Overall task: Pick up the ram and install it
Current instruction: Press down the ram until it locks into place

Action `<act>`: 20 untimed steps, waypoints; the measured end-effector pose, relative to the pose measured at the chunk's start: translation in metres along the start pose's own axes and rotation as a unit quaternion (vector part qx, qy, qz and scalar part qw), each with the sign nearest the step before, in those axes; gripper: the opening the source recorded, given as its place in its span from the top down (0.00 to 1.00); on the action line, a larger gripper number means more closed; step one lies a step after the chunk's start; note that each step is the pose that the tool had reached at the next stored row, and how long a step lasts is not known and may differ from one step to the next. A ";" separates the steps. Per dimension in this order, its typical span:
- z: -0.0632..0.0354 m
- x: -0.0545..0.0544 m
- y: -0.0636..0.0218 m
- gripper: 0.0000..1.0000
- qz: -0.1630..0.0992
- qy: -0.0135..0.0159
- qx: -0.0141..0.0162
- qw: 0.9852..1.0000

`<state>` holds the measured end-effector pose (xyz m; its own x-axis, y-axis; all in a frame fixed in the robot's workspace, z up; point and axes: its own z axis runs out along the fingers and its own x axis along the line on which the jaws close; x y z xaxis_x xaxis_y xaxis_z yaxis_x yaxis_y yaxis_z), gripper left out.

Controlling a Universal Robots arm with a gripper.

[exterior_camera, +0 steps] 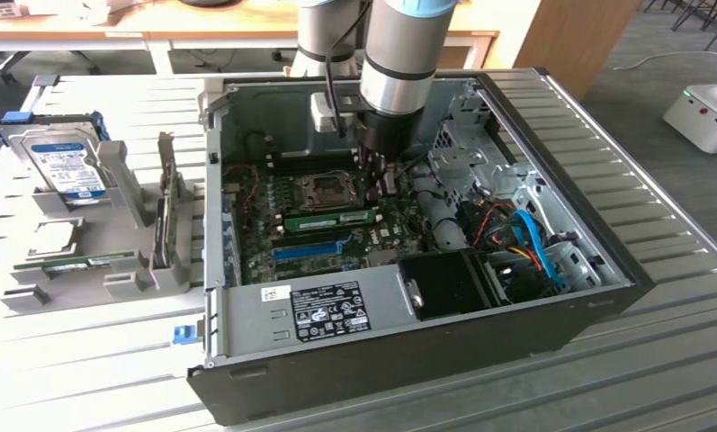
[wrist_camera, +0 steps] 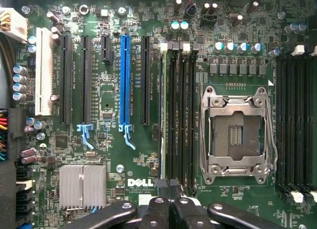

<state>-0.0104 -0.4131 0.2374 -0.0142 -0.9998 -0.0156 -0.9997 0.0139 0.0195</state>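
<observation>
The gripper (exterior_camera: 385, 180) is hanging inside the open case (exterior_camera: 574, 297), low over the motherboard (wrist_camera: 99, 154); its jaws are standing closed with the fingers pressed together, and nothing is showing between them. The ram (exterior_camera: 332, 219) is standing on edge in a memory slot just near of the processor socket (exterior_camera: 330, 187), well inside the case; in the wrist view it is showing as a thin pale edge (wrist_camera: 162, 120) beside the empty slots (wrist_camera: 181, 120), with the closed fingertips just off one end of it. A second stick (exterior_camera: 88, 263) is lying in the grey tray (exterior_camera: 130, 283) at the exterior view's left, near the hard drive (exterior_camera: 67, 166).

Whether the ram is fully seated, and whether its end latches are closed, cannot be told; that is probably the main risk. If the closed fingers are bearing on one end only, the stick may be tipping, with one end down and the other riding high; an off-centre push could also be sliding the fingertips onto the neighbouring slots or the small parts beside them; too hard a push on a crooked stick may be straining the slot or flexing the board.
</observation>
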 end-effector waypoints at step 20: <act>0.0005 0.000 -0.0085 0.89 0.000 0.000 0.000 1.000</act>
<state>-0.0019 -0.4130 0.2368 -0.0143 -0.9998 -0.0159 -0.9997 0.0140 0.0194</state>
